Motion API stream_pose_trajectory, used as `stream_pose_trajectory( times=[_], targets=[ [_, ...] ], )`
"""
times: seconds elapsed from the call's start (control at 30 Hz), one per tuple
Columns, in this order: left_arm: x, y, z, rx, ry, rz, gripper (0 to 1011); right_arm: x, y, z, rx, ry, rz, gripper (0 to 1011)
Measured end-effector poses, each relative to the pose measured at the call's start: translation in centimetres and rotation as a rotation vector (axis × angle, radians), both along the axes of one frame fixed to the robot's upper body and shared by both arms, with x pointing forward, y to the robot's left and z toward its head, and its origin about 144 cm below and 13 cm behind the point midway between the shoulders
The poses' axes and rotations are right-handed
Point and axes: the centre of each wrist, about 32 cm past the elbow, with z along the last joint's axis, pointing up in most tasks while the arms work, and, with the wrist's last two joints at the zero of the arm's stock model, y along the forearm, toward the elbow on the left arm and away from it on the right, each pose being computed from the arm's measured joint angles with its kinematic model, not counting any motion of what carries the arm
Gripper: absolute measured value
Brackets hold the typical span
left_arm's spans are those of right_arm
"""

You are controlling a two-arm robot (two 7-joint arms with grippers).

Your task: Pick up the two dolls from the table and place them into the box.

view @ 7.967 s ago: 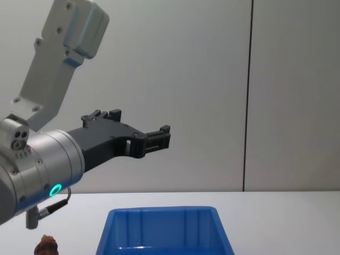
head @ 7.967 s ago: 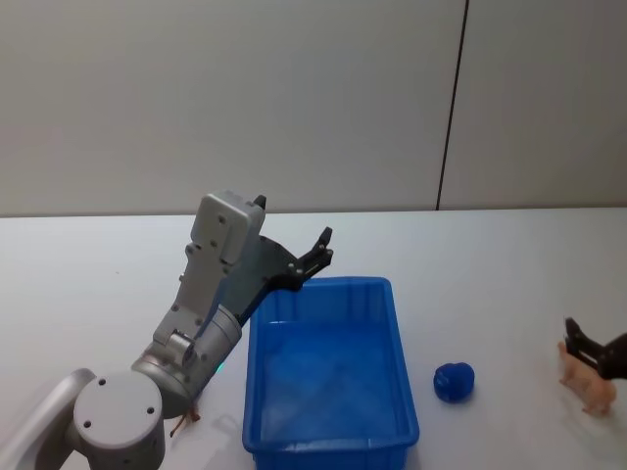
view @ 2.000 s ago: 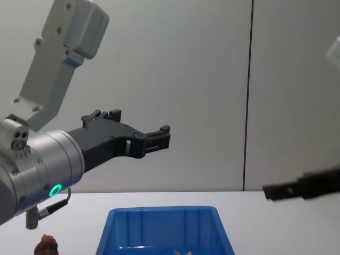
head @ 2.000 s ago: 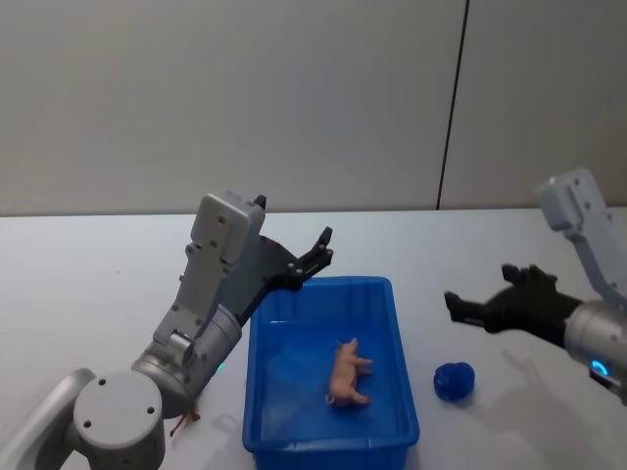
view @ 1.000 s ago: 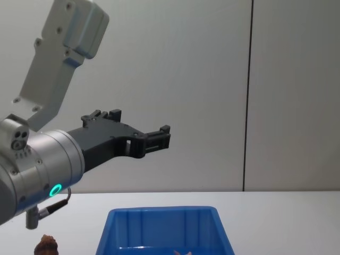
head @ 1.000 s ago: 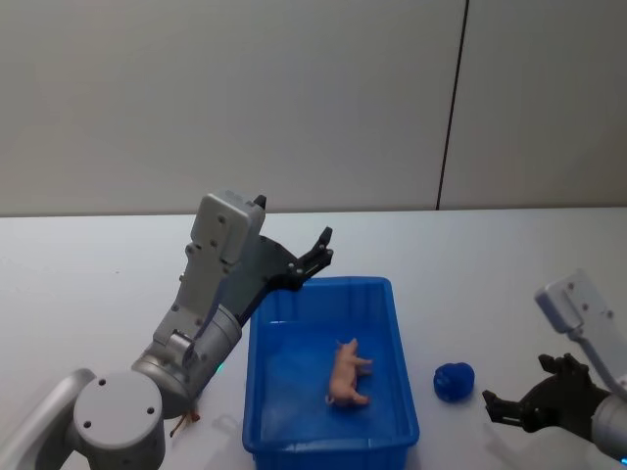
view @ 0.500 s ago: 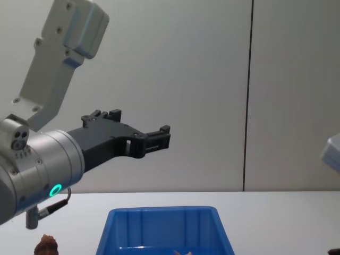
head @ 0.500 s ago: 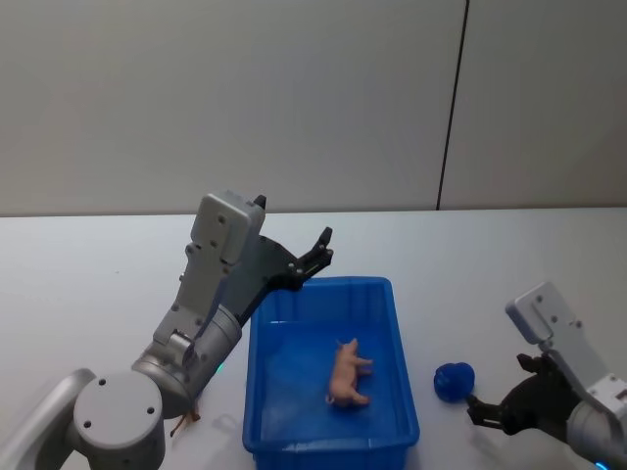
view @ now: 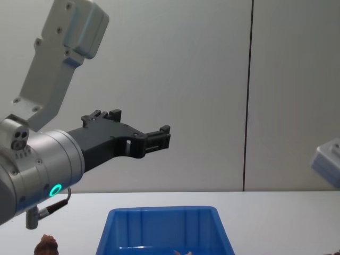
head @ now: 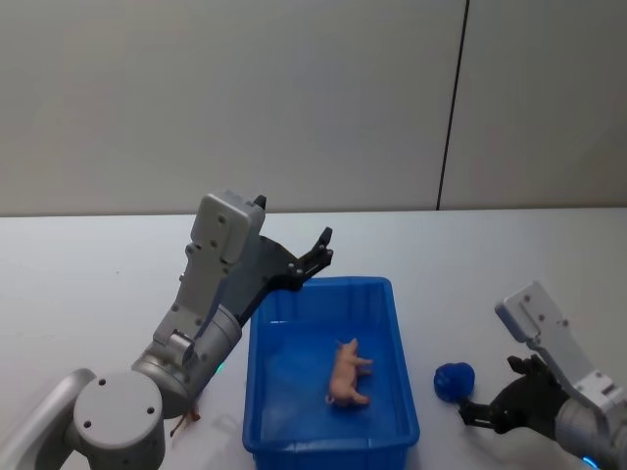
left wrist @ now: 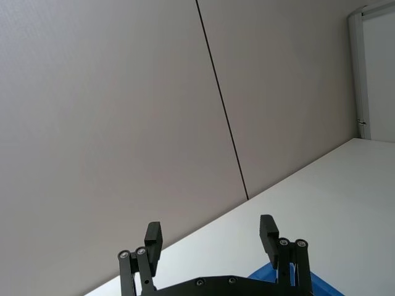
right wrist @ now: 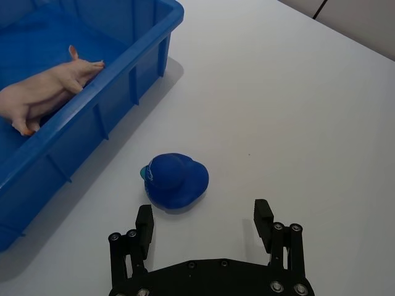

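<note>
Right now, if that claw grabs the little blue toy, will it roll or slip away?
The blue toy looks rounded and smooth, so it might slip from the open right gripper. It seems to sit flat, so rolling looks unlikely. It is small and probably light, so a nudge could slide it.

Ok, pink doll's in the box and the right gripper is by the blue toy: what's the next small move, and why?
Probably ease the right gripper forward until its open fingers straddle the blue toy, then close. It is low over the table, facing the toy but short of it. The left gripper is parked, raised by the box.
</note>
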Motion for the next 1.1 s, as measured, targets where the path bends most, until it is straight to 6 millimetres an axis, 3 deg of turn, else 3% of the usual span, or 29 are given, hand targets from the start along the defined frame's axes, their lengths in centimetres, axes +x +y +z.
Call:
stream_pose_trajectory(
  times=[1.1],
  targets=[
    [0.0, 0.0, 0.0, 0.000, 0.000, 0.000, 1001, 3.0, 0.8, -0.1, 0.066, 0.116, 0.061, 1001]
  ],
)
